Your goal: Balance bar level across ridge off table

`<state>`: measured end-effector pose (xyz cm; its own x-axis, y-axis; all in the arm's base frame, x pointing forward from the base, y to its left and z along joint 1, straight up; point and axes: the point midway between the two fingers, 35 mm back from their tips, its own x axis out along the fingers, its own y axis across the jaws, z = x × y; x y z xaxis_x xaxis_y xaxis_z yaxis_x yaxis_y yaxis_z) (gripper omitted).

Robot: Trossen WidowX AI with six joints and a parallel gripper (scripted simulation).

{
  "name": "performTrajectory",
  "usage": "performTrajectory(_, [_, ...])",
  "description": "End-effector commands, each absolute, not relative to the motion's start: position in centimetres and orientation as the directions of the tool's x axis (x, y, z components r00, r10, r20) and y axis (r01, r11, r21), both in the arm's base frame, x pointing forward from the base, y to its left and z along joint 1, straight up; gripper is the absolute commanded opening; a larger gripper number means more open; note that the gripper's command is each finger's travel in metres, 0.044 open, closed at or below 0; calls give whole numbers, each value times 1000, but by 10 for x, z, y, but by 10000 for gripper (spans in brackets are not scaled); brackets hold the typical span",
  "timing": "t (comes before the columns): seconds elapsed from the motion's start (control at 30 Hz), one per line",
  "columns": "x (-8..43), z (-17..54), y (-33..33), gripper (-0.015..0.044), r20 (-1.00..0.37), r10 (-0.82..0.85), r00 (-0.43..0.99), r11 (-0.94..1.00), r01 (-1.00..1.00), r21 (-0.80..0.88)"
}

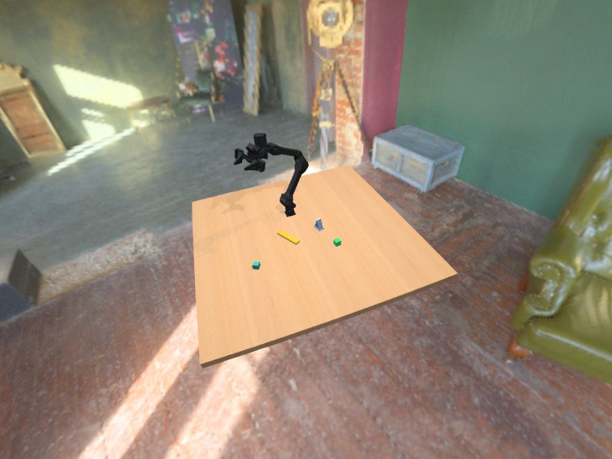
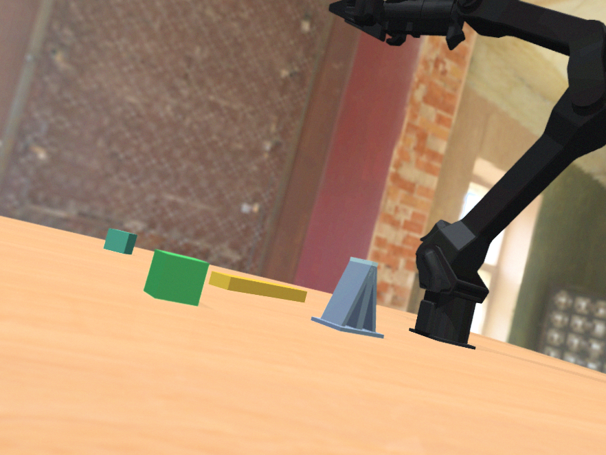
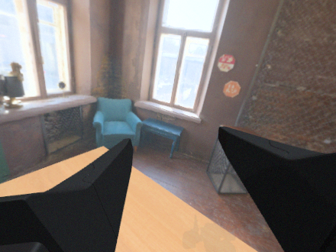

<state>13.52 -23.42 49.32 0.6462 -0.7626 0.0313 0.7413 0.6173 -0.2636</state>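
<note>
The yellow bar (image 1: 288, 237) (image 2: 266, 289) lies flat on the wooden table (image 1: 296, 296) (image 2: 244, 392). The grey-blue ridge (image 1: 318, 224) (image 2: 348, 296) stands upright on its base plate, apart from the bar, with nothing on its top. My gripper (image 1: 240, 166) (image 3: 175, 138) is open and empty. It is held high above the table, off to the arm's side and well away from the bar and the ridge. The wrist view shows neither bar nor ridge, only the fingers, a table corner and the room.
A bright green cube (image 1: 336, 242) (image 2: 176, 278) sits near the ridge, on the side away from the arm base (image 1: 289, 209) (image 2: 444, 318). A teal cube (image 1: 256, 265) (image 2: 119, 241) sits farther out, beyond the bar. The arm base stands close behind the ridge and the bar.
</note>
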Motion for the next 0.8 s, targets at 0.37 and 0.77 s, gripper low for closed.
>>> performTrajectory(0.37, [196, 384, -246, 315, -338, -623, 706, 782, 550, -293])
performTrajectory(0.77, [233, 290, -221, 315, -632, -429, 646, 903, 306, -300])
